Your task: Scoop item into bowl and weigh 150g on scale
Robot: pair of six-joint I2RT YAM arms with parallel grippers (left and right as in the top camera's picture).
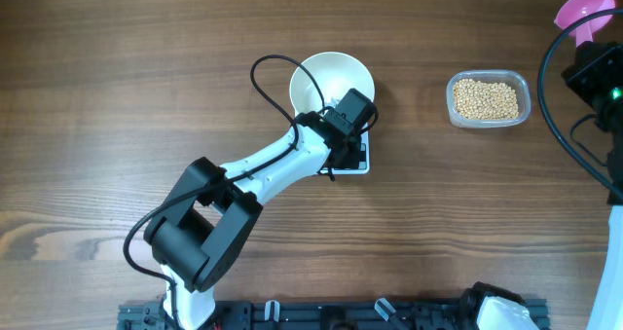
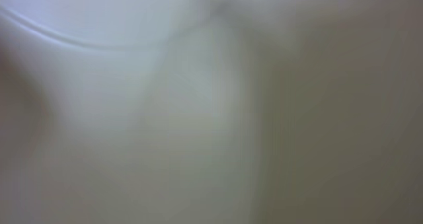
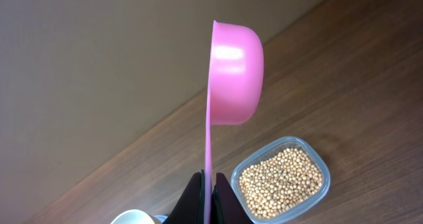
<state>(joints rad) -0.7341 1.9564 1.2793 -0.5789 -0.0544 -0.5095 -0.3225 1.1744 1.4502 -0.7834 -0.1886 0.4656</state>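
So the left pincer is parked right at the near-right rim of the white bowl, and its jaws are pressed together. Its own camera is so close to the bowl that it's just a white blur with one curved edge, so I honestly can't tell if the rim is caught between the fingers or only next to them. The bowl sits on the scale, directly under this pincer. Only the scale's front strip pokes out past the arm, and the display isn't readable. The inside of the bowl looks plain white.

The right pincer is well off to the right of all that, at the far right edge of the surface. It's pinching the thin handle of a pink scoop. The scoop stands up on edge straight out from the fingertips, with its cup turned sideways. I can't see into the cup.

The beans are all in a clear plastic tub. From the right wrist view, the tub lies just below and to the right of that pincer, standing on the surface. It's between the two pincers and clear of the bowl.
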